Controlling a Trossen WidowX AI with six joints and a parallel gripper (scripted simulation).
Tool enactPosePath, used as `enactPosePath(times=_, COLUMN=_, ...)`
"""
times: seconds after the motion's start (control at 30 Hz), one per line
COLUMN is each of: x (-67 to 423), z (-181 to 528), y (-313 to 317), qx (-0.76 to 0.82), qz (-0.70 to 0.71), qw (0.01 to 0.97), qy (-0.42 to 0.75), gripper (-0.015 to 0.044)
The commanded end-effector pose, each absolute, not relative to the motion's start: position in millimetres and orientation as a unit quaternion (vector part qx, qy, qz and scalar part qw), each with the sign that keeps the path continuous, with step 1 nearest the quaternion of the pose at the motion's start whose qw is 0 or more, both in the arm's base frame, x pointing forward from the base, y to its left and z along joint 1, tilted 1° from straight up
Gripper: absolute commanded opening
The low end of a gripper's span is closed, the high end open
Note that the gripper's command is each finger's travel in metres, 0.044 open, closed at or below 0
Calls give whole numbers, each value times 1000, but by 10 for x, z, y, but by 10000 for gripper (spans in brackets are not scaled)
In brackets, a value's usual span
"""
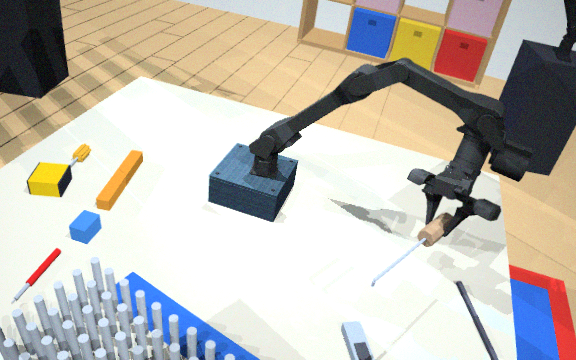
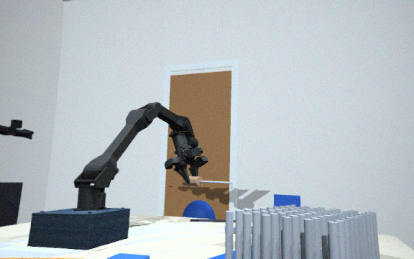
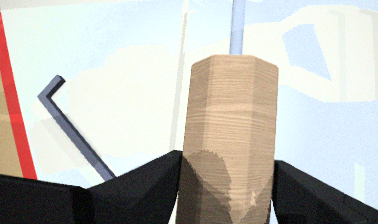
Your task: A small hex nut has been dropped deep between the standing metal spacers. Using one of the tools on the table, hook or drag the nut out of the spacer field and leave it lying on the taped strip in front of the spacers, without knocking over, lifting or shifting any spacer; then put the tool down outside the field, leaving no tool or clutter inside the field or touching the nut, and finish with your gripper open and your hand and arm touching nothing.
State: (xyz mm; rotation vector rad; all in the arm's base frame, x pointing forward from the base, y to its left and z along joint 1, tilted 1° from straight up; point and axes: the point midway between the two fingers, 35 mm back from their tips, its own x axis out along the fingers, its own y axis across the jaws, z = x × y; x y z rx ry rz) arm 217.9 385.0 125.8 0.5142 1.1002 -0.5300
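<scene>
My gripper [image 1: 438, 227] [image 2: 191, 180] [image 3: 226, 165] is shut on the wooden handle [image 1: 433, 231] [image 2: 195, 180] [image 3: 235, 100] of a thin metal tool. The tool is held above the table, its thin shaft [image 1: 399, 261] [image 2: 215, 182] [image 3: 237, 27] roughly level, with a small bent tip [image 2: 231, 185] at the far end. The grey standing spacers [image 1: 88, 320] [image 2: 275, 230] are at the front left in the top view, well away from the tool. The blue taped strip [image 1: 188, 320] runs along their right side. The nut is not visible in any view.
A black hooked rod [image 1: 475, 320] [image 3: 77, 135] lies right of the tool. A grey-blue block-like object [image 1: 355, 337] lies at the front. A red screwdriver [image 1: 43, 267], blue block [image 1: 85, 226], orange bar [image 1: 120, 179] and yellow block [image 1: 48, 178] lie on the left.
</scene>
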Motion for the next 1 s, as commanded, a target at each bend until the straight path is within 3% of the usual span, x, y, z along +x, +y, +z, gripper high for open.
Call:
enactPosePath(times=0.0, x=2366, z=1337, y=3626, qx=234, qz=-242, qw=785, qy=520, gripper=0)
enactPosePath(times=0.97, x=3091, z=1583, y=2046, qx=220, qz=-197, qw=785, qy=544, gripper=0)
